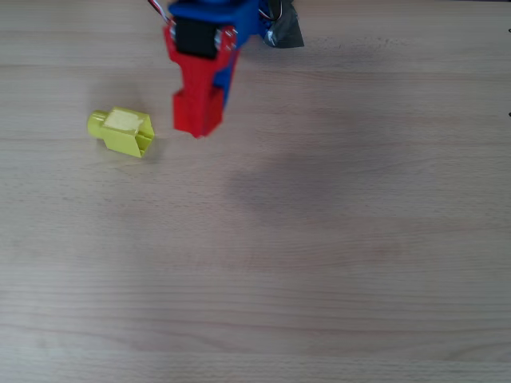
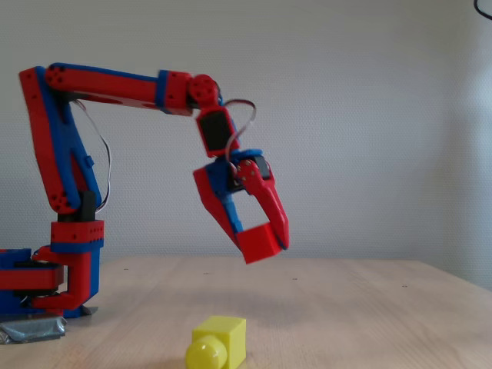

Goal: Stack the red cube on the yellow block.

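1. Clamped between its two fingers, the gripper point(image 2: 260, 240) holds the red cube point(image 2: 257, 241) well above the table point(image 2: 346, 307) in the fixed view, with the cube sitting at the fingertips.
2. From overhead, the red cube point(image 1: 197, 111) appears at the low end of the gripper point(image 1: 198, 120), which points down the picture from the top edge.
3. The yellow block point(image 1: 125, 132) lies on the table point(image 1: 319, 239) to the left of the held cube in the overhead view, apart from it and not touching.
4. Its round stub points left in the overhead view, and its hollow end faces right toward the gripper.
5. In the fixed view the yellow block point(image 2: 220, 343) rests on the wood near the bottom edge, below and slightly left of the raised cube, with its round stub facing the camera.
6. The red-and-blue arm point(image 2: 115, 88) rises from its base point(image 2: 54, 280) at the left of the fixed view, reaches rightward, then bends down to the gripper.
7. A strip of grey tape point(image 2: 34, 330) lies at the foot of the base.
8. A pale wall point(image 2: 369, 115) stands behind the table.
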